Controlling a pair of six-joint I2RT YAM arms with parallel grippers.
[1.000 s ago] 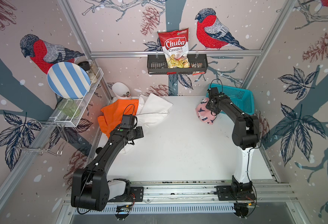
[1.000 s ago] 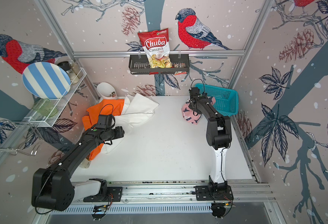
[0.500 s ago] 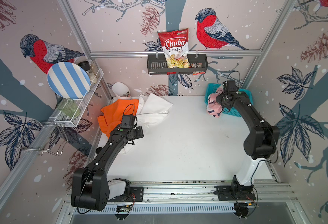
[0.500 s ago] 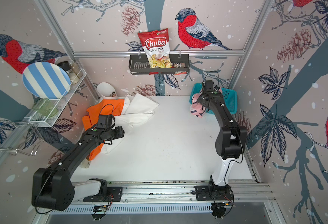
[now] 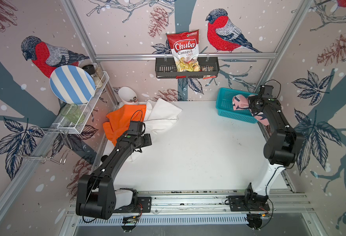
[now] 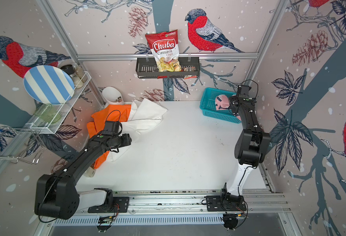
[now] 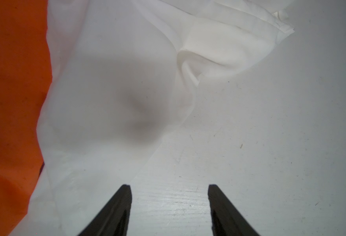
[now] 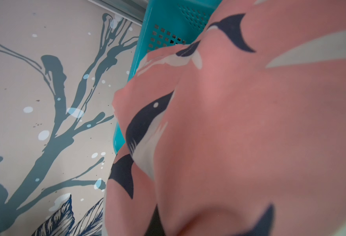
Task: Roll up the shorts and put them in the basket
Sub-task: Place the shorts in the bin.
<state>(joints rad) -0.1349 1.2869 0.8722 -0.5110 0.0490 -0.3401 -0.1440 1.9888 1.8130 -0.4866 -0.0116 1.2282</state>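
**Pink shorts held at the basket, white and orange piled at 10 o'clock**

In both top views the white table point(image 5: 198, 147) has loads of open room: the whole middle and the 6 o'clock edge are bare. The clutter sits in the two back corners.

At 10 o'clock the orange shorts point(image 5: 121, 120) lie along the 9 o'clock edge. The white shorts point(image 5: 164, 114) overlap them on the inner side. Both are smooth thin cloth, loosely crumpled, not rolled. The white pair's long axis runs roughly 1 to 7 o'clock. The left gripper point(image 5: 145, 141) hangs over the 7 o'clock end of the white pair.

At 2 o'clock a teal perforated plastic basket point(image 5: 222, 102) sits tight in the back corner. The right gripper point(image 5: 249, 105) is over its 3 o'clock side, clamped on the pink shorts point(image 5: 239, 103), a bunched lump with navy-and-white sharks. The lump stretches 10 to 4 o'clock, with one end over the basket and a tail hanging under the arm past the rim.

Left wrist: the black fingers point(image 7: 117, 208) stand fairly wide apart with nothing between them. They're over bare, scuffed table, just beside the white cloth's edge. The orange cloth lies beyond the white.

Right wrist: pink cloth in soft folds fills most of the frame, too close to see the jaws. The basket's teal wall shows behind it.
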